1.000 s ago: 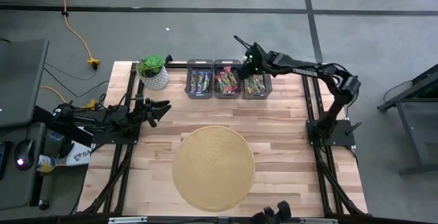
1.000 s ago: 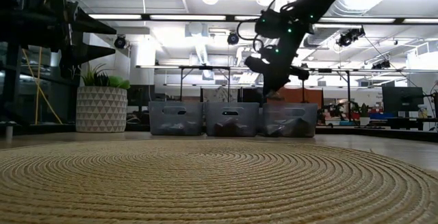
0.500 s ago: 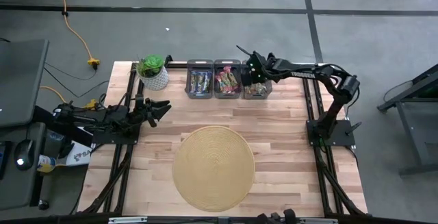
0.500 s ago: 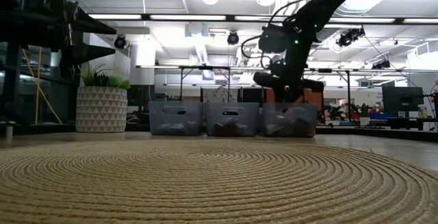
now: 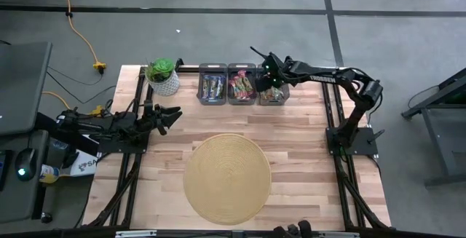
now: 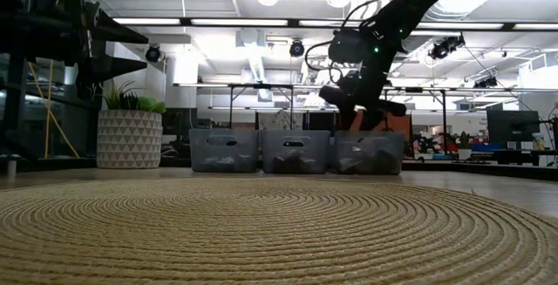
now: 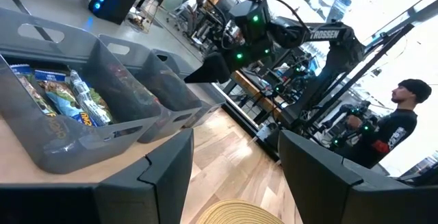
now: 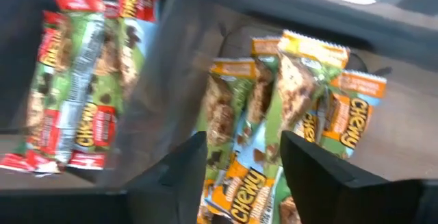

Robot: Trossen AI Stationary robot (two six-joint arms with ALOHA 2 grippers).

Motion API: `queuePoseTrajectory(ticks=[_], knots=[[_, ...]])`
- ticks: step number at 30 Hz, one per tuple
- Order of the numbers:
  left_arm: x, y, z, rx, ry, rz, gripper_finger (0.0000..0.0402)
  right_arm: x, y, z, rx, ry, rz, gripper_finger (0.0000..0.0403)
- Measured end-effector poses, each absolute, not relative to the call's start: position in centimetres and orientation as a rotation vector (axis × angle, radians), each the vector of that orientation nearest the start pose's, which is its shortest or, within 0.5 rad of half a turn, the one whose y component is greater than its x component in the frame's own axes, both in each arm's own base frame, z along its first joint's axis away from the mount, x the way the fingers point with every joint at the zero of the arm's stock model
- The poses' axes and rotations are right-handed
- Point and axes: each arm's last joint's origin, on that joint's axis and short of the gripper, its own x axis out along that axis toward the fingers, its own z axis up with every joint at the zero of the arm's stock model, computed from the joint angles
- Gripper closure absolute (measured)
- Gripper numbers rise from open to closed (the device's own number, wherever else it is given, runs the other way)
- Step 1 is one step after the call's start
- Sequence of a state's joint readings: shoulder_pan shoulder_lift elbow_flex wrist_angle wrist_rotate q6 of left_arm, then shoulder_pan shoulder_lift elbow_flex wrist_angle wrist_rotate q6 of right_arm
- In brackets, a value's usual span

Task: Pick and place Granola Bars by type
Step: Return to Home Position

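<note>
Two arms share this counter (image 5: 306,143), and the one at the far left is parked low at the edge, the left gripper (image 5: 169,116) with its fingers apart and nothing between them, aimed across the boards. Just past it stands a potted plant (image 5: 163,78) at the back corner, and nearer the front lies the round woven mat (image 5: 227,177), with no bar on it that I can see. Along the back edge three grey bins sit side by side, touching. The left bin (image 5: 212,66) holds blue-wrapped bars, the middle bin (image 5: 242,65) the red ones, and the right bin (image 5: 285,92) the yellow and orange ones. All the Granola Bars (image 8: 301,87) I can make out are inside those bins, so the sorting looks done to me. The right gripper (image 8: 241,152) hangs over the right bin, fingers spread and empty. The yellow bars lie directly beneath it, their long sides running along the length of the bin, apart from the fingertips. To go home I'd expect it must lift straight clear of the bin walls first, then swing back toward its base on the right.
</note>
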State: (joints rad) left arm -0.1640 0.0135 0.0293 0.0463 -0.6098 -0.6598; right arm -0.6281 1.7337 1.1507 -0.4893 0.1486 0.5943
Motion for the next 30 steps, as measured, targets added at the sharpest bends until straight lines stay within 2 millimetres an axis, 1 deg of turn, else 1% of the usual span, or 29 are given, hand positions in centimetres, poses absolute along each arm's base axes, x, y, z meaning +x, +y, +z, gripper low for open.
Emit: queuePoseTrajectory(ticks=[4,7,11,15,17,20,23,25,26,27,30], knots=[[9.3,0.1,17.7,-0.672,-0.203,0.411,0.019,28.0,-20.9,20.5,0.748,0.817,-0.992,0.0208],[9.3,0.1,17.7,-0.672,-0.203,0.41,0.019,27.8,-21.0,21.9,0.724,0.783,-0.984,0.02],[9.3,0.1,17.7,-0.672,-0.203,0.411,0.019,26.8,-21.2,24.2,0.673,0.734,-0.946,0.0201],[9.3,0.1,17.6,-0.672,-0.202,0.411,0.019,25.4,-20.4,27.0,0.65,0.698,-0.797,0.0214],[9.3,0.1,17.6,-0.672,-0.202,0.412,0.019,24.6,-19.6,28.5,0.645,0.669,-0.718,0.0228],[9.3,0.1,17.6,-0.672,-0.202,0.411,0.019,23.6,-17.7,30.6,0.614,0.611,-0.595,0.0267],[9.3,0.1,17.6,-0.671,-0.202,0.411,0.019,22.4,-15.5,32.1,0.568,0.567,-0.523,0.0327],[9.3,0.1,17.6,-0.672,-0.202,0.411,0.019,21.5,-13.9,32.6,0.546,0.537,-0.49,0.0374],[9.3,0.1,17.6,-0.671,-0.201,0.412,0.019,21.1,-13.2,32.8,0.535,0.52,-0.468,0.0388],[9.3,0.1,17.6,-0.671,-0.201,0.411,0.019,20.6,-12.4,33.0,0.522,0.495,-0.447,0.0394],[9.3,0.1,17.6,-0.671,-0.201,0.411,0.019,19.1,-10.0,32.9,0.517,0.41,-0.403,0.0389]])
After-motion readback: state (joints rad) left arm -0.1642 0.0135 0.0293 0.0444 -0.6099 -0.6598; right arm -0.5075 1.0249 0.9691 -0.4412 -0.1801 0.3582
